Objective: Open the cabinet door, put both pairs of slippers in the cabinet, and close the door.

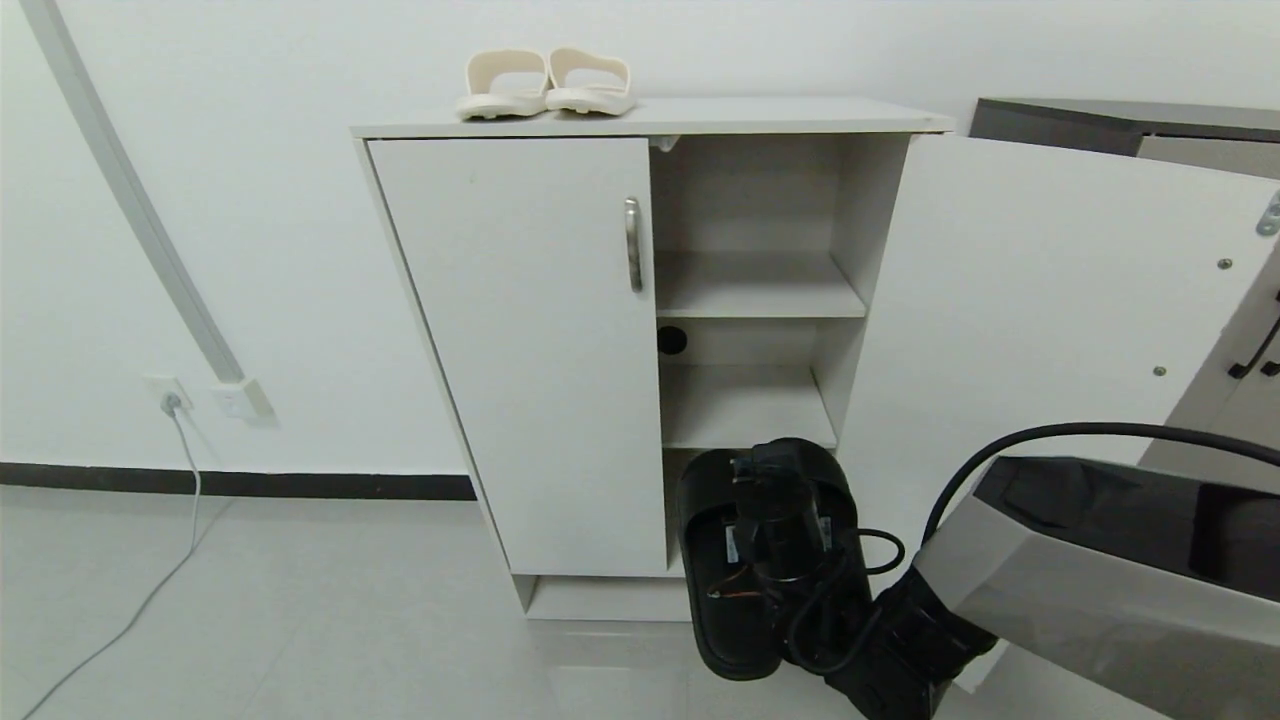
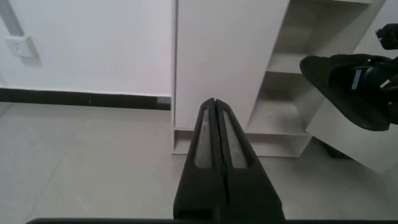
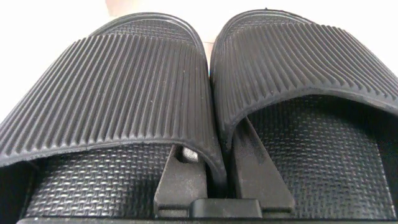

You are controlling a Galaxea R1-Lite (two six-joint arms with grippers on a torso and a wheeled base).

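right tool [image 3: 221,183] grasping black slippers [image 1: 732,635], tips hidden under straps [image 3: 124,87] | left tool [image 2: 214,107] clenched | cabinet [image 1: 510,350] bottom shelf partly blocked

Soft, even, bright light fills the room, washing the white wall [image 1: 250,250] and cabinet [image 1: 520,350] almost flat. Faint shadows lie under the beige slippers [image 1: 547,83], and the open shelves [image 1: 750,290] sit in grey shade. The floor [image 1: 300,620] shows a dull sheen. The ribbed straps of the black slippers [image 3: 143,81] catch light from above.
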